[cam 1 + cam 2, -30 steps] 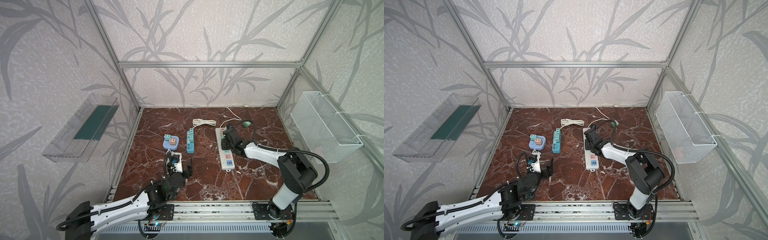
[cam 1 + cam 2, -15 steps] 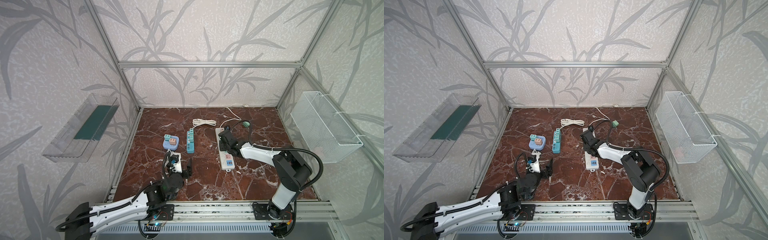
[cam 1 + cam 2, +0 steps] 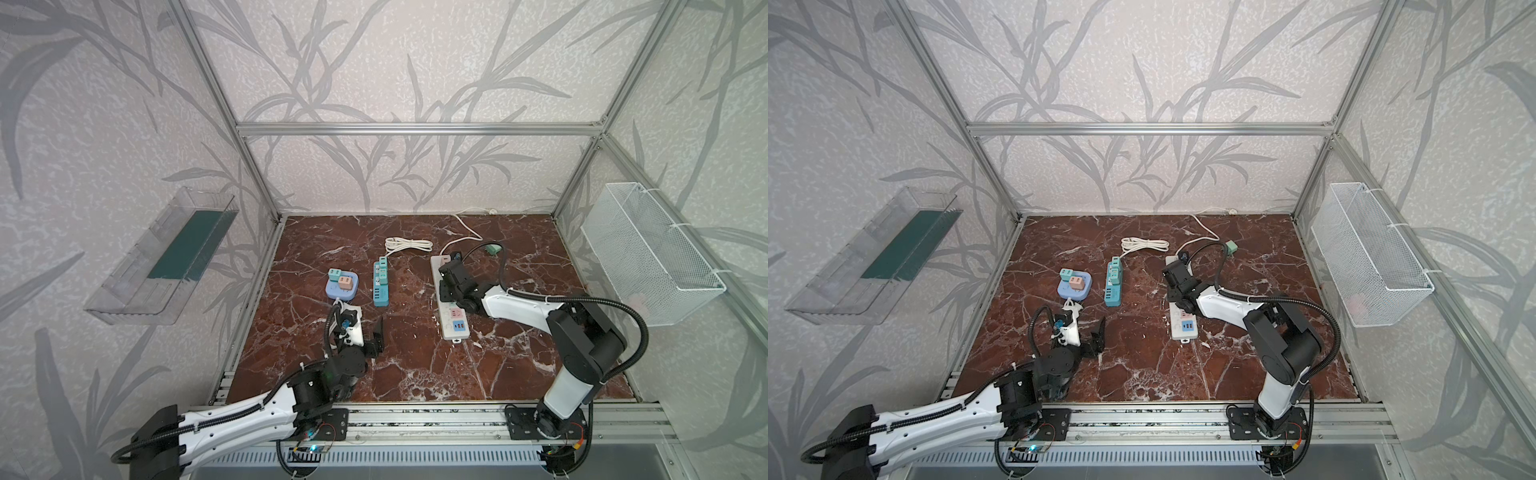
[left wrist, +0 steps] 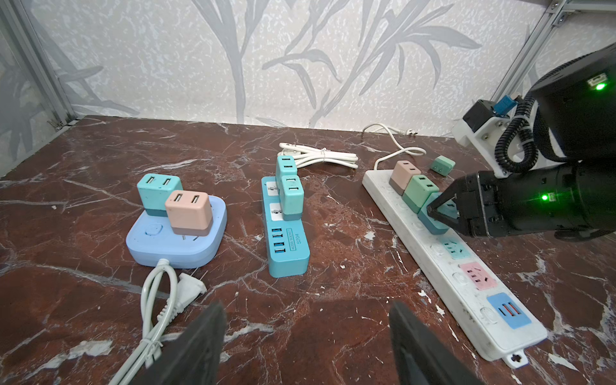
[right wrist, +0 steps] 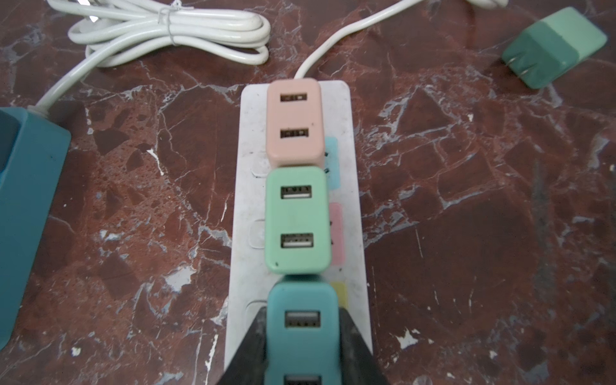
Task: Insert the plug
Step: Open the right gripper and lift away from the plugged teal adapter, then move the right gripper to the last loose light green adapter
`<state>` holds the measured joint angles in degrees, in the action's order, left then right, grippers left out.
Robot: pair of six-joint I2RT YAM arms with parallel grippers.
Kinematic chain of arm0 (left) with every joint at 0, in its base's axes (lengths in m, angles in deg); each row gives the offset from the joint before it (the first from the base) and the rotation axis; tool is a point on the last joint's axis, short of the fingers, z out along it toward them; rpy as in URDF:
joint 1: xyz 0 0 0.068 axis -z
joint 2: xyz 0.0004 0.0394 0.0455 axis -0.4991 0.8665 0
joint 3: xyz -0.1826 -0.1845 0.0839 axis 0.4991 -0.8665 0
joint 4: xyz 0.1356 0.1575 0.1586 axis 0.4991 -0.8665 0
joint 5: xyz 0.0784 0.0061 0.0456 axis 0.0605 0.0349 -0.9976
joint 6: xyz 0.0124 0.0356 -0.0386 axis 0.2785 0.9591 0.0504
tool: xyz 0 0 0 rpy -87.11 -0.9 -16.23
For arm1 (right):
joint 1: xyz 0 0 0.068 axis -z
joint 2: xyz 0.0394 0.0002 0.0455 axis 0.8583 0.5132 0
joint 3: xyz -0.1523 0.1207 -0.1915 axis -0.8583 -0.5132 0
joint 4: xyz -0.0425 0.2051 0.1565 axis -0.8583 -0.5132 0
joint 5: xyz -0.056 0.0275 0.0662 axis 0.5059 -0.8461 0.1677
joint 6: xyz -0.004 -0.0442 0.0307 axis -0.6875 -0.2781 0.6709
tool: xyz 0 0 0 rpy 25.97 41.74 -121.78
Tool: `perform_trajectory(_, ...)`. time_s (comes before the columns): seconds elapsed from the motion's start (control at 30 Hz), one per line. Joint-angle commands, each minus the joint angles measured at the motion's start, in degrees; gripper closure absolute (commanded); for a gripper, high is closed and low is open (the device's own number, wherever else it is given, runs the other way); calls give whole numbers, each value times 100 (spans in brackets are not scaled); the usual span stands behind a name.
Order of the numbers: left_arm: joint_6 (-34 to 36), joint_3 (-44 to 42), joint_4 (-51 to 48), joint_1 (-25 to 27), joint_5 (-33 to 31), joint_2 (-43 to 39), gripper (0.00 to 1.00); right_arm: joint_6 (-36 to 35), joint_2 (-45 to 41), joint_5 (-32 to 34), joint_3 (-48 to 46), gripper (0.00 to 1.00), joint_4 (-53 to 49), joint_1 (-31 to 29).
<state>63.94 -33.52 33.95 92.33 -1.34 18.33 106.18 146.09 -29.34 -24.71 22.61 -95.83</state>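
In both top views my right gripper (image 3: 448, 282) (image 3: 1177, 286) sits over the long white plastic power strip (image 3: 455, 328), right of centre.

Left wrist view: my left gripper (image 4: 306, 336) is spread wide and empty at the bottom edge.

Right wrist view: black fingers (image 5: 253, 336) flank the teal cube USB plug (image 5: 301, 320), which stands on the strip at bottom centre. Whether they squeeze it, I cannot tell.

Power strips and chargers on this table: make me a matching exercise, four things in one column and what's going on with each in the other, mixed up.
Column one
1. teal power strip
2. loose green charger
3. white power strip
4. blue square hub

Column two
A. three chargers in a row on it
B. lies on the table, plugged into nothing
C. two chargers on it, both teal
D. two chargers on it, one teal, one pink

Pairs: 1-C, 2-B, 3-A, 4-D
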Motion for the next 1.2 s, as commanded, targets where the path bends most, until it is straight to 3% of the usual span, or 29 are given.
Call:
perform_trajectory(0.0, -239, 77, -292, -27, -99, -129, 21, -147, -247, -423, -81, 53, -671, 82)
perform_trajectory(0.13, -294, 150, -386, -28, -79, -317, 21, -554, -871, -528, 197, 42, -718, 138)
perform_trajectory(0.3, -375, 215, -545, -27, -93, -451, 21, -953, -1187, -624, 590, 40, -1054, 325)
perform_trajectory(0.47, -426, 318, -583, -30, -57, -354, 21, -1101, -964, -706, 794, 40, -1088, 567)
perform_trajectory(0.83, -410, 533, -528, -30, 83, 109, 21, -756, -387, -706, 237, 41, -470, 696)
perform_trajectory(1.17, -312, 586, -410, -49, 123, 233, 21, -830, -864, -634, 305, 41, -597, 735)
